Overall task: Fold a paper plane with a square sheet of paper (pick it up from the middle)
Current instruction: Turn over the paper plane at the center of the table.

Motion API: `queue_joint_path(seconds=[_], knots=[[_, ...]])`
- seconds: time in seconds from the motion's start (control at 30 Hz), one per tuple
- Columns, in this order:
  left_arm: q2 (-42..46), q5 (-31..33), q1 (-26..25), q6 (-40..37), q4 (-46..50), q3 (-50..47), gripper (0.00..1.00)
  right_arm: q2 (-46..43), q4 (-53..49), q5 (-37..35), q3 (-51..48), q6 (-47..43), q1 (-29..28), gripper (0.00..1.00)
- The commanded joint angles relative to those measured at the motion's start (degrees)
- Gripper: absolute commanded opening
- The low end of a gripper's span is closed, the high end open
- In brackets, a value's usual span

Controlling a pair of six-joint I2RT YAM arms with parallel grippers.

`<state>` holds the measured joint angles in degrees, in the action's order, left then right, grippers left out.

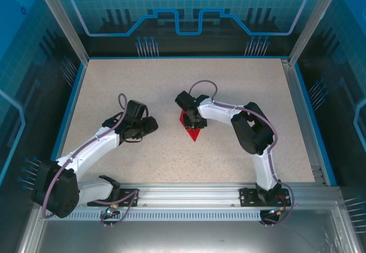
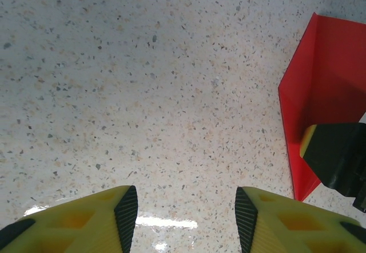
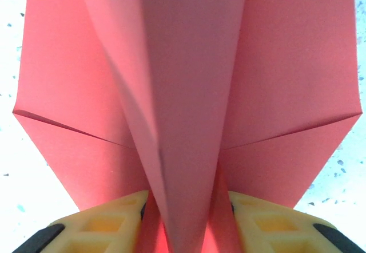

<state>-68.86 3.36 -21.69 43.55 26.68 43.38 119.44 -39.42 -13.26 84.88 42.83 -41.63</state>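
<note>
1. Lying near the table [image 1: 240,87] centre, the red paper plane [image 1: 194,134] is being straddled by the right gripper [image 3: 186,207]; whether its raised centre fold is being pinched cannot be told.
2. The left gripper [image 2: 186,218] is being held at the plane's 9 o'clock, jaws apart.

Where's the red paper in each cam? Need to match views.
Top external: red paper at table centre, under the right gripper, tip toward the arm bases.
Left wrist: red paper at the right edge, behind a right gripper finger.
Right wrist: red paper across most of the frame, centre fold between the fingers.
Shared landmark: speckled table.
</note>
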Motion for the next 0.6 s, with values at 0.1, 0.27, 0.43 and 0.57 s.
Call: queue_joint_path(seconds=[0.1,0.27,0.43,0.57], knots=[[2.6,2.3,1.4,-2.6,1.1,-0.8,0.51,-3.9,-2.3,0.1,-0.3,-2.2,0.4,0.42],[3.7,3.2,2.7,-3.7,2.0,-0.7,0.51,-9.0,-3.0,-0.3,-1.1,-2.7,0.5,0.49],[4.1,3.5,3.4,-4.3,1.9,-0.9,0.52,-15.0,-3.0,-1.9,-2.7,-3.0,0.5,0.54],[5.1,5.4,3.7,-5.5,2.1,-0.8,0.53,-23.4,-0.8,-7.5,-7.0,-3.2,0.3,0.57]])
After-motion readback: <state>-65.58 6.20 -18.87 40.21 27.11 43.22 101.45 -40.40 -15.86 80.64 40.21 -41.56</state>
